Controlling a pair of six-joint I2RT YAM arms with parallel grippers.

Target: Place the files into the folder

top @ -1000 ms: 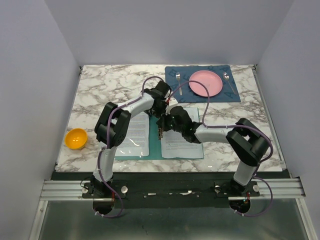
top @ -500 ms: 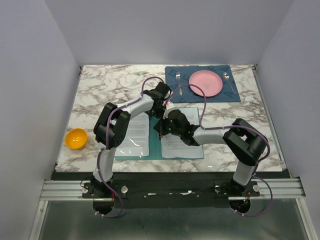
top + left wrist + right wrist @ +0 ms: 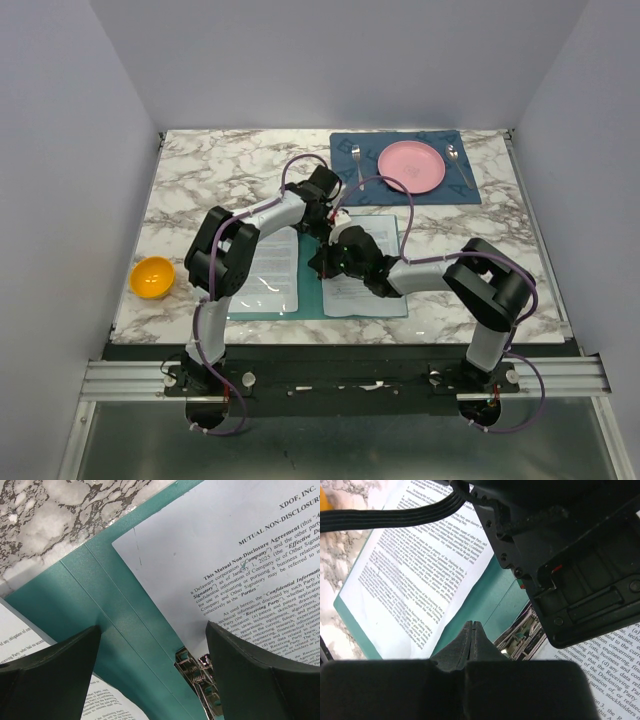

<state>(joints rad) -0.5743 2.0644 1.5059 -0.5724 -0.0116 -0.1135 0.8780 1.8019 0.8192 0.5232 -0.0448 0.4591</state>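
Right gripper [image 3: 472, 630], fingers pinched together, has slid left to the metal clip [image 3: 195, 672] of the folder [image 3: 125, 625], probably to open it for the files [image 3: 240, 555]; left gripper [image 3: 151, 630] hovers, fingers wide

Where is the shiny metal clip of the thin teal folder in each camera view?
Top external: hidden from view.
Left wrist: metal clip at bottom centre.
Right wrist: lower right of centre.
Shared landmark: the teal folder.

Teal folder [image 3: 316, 300] open flat, printed files [image 3: 368, 285] on both halves
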